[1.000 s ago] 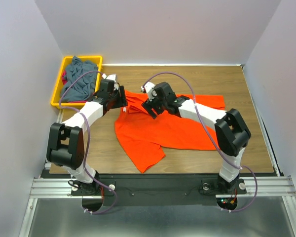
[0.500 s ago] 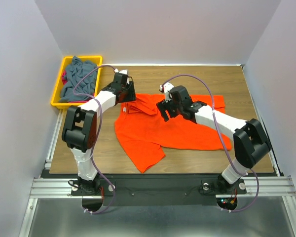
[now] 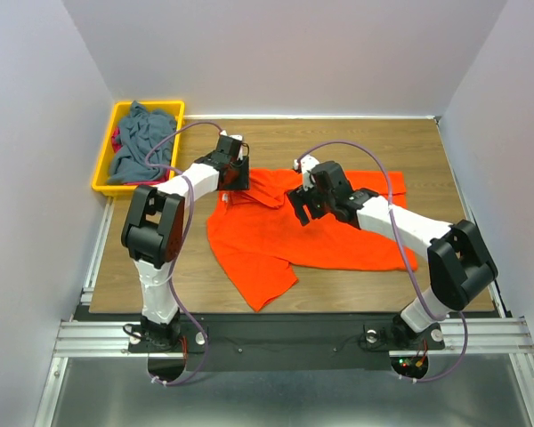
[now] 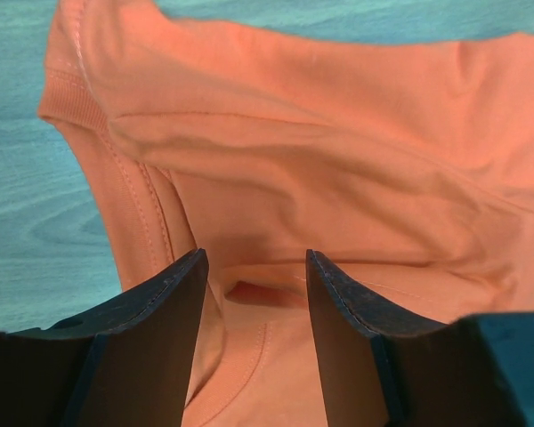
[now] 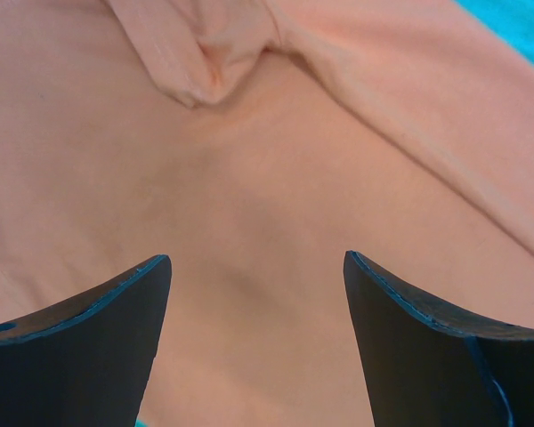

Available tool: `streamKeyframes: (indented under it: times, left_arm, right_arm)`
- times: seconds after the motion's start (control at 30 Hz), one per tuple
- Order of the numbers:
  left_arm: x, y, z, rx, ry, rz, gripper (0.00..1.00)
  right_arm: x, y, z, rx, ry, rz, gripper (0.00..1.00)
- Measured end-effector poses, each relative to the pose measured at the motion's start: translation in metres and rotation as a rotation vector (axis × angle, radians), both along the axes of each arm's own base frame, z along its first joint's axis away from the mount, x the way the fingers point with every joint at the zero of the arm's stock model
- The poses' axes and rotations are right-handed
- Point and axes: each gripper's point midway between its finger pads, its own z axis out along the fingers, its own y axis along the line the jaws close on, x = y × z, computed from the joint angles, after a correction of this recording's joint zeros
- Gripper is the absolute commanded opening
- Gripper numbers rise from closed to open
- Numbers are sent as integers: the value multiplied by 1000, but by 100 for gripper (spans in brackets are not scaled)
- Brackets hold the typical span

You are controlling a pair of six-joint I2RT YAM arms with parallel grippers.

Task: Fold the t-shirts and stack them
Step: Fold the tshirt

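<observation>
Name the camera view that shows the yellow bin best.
Top external: the yellow bin sits at the far left, a grey-blue shirt piled inside. Both wrist views show the orange shirt, no bin.

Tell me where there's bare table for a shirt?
Bare wood: the far strip behind the orange t-shirt, and the near strip before it. Crowded: the middle under the left hand and right hand, and the full yellow bin.

Arms (image 3: 191, 175) white w/ blk joints, purple cables (image 3: 343, 143), dark fingers (image 4: 151, 356).
</observation>
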Motion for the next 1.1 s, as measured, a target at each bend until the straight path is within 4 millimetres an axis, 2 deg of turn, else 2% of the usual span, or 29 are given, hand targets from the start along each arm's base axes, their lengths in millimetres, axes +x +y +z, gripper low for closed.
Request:
streamKeyframes:
  times: [0.13, 0.3, 0.43, 0.53, 0.63, 0.67, 0.73, 0.77, 0.83, 0.87, 0.9, 1.1]
  left_arm:
    - [-3, 2, -11, 16, 26, -6, 60]
    - [-3, 2, -13, 21, 33, -5, 59]
    - [-3, 1, -13, 15, 34, 4, 50]
    - [-3, -2, -13, 8, 34, 10, 38]
    - [-4, -4, -13, 3, 34, 13, 35]
    - [-4, -4, -13, 3, 34, 13, 26]
    - [-5, -6, -13, 1, 35, 12, 23]
    - [-5, -6, -13, -1, 35, 14, 15]
    - [-5, -7, -13, -1, 35, 14, 11]
    - [-5, -8, -13, -2, 36, 13, 3]
    - [-6, -8, -13, -2, 36, 13, 1]
    - [-7, -8, -12, -3, 39, 16, 0]
  right_arm:
    - [-6, -4, -8, -11, 18, -2, 84]
    - [-6, -4, -7, -8, 19, -4, 84]
    - [-6, -4, -5, -4, 14, -5, 84]
    - [-6, -4, -5, -4, 14, -5, 84]
    - [-6, -4, -5, -4, 13, -5, 84]
    - [-6, -4, -5, -4, 13, -5, 84]
    - [-6, -4, -4, -3, 13, -5, 84]
    - [-6, -4, -4, -3, 13, -5, 84]
    - [-6, -4, -5, -4, 13, -5, 84]
    - [-7, -5, -5, -5, 14, -5, 84]
    - [-7, -5, -6, -5, 15, -5, 84]
    - [-9, -7, -7, -8, 18, -6, 84]
